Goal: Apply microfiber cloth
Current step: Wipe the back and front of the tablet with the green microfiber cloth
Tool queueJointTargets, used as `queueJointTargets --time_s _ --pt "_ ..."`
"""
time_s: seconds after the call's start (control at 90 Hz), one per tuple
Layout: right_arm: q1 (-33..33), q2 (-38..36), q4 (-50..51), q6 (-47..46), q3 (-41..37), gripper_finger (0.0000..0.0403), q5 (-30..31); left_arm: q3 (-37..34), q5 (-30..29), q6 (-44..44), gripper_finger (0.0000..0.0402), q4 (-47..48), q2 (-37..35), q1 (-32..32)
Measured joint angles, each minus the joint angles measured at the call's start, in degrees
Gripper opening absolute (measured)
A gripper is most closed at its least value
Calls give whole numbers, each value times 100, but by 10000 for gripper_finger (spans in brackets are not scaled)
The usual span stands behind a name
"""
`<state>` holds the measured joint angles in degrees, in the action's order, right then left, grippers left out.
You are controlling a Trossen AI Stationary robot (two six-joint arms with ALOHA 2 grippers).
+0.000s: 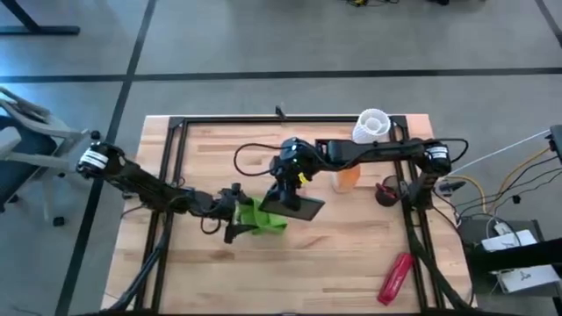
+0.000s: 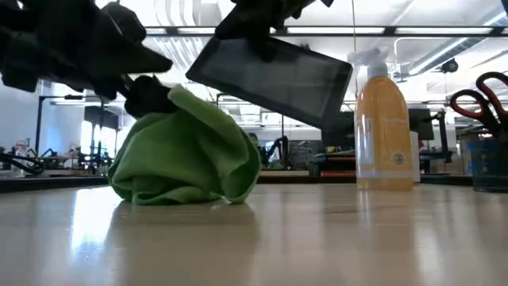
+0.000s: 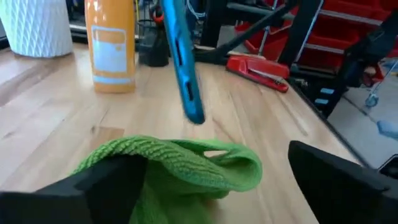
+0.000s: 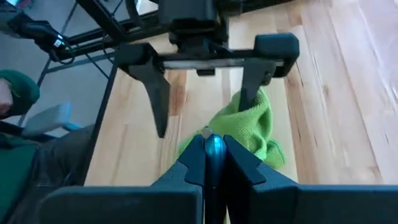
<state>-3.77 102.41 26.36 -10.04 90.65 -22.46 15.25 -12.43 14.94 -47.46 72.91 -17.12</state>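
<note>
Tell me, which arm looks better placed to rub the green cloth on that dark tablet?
Probably the left. Its gripper is already at the microfiber cloth, one finger in the fabric, while the right gripper is clamped on the tablet, holding it tilted above.

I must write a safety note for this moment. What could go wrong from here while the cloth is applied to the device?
1. The right hand pinches the tilted dark device only at one edge, above the table; pressure from wiping may make it slip or fall.
2. The left hand seems open, with only one finger touching the microfiber cloth, so the cloth may stay on the table.
3. The orange spray bottle stands near the device and could be knocked over.
</note>
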Motion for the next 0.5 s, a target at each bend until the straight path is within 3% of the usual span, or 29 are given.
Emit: queueJointTargets --time_s 0.211,0.389,0.5 --pt "0 2 -168 98 0 7 1 1 -54 739 371 1329 -905 200" --pt "0 2 -274 111 0 7 1 19 -62 979 371 2439 -985 240" --pt "0 2 -278 109 0 7 1 224 -60 956 371 3728 -1054 239"
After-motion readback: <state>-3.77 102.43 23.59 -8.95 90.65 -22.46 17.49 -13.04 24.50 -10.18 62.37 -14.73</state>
